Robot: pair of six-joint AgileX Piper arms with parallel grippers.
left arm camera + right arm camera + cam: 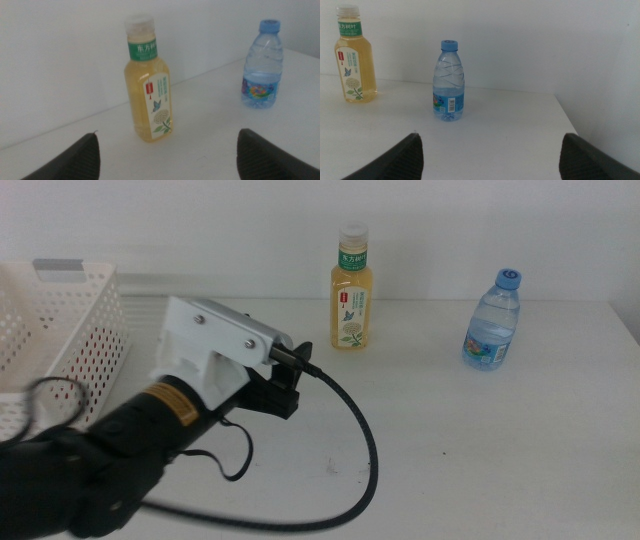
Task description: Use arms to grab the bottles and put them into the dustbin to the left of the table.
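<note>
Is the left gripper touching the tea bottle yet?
Apart. Left wrist view: the left gripper has open jaws, with bare table between them and the tea bottle.

Yellow tea btl (351, 305), blue-capped water btl (493, 323), white bin (60, 330).

Bright, even, soft light washes the white desk (480, 440) and wall nearly together, shadows under the tea bottle (351, 288) and water bottle (493, 321) stay faint, the near arm (120, 460) blurs at the middle view's lower edge, and the left wrist picture looks slightly soft.
</note>
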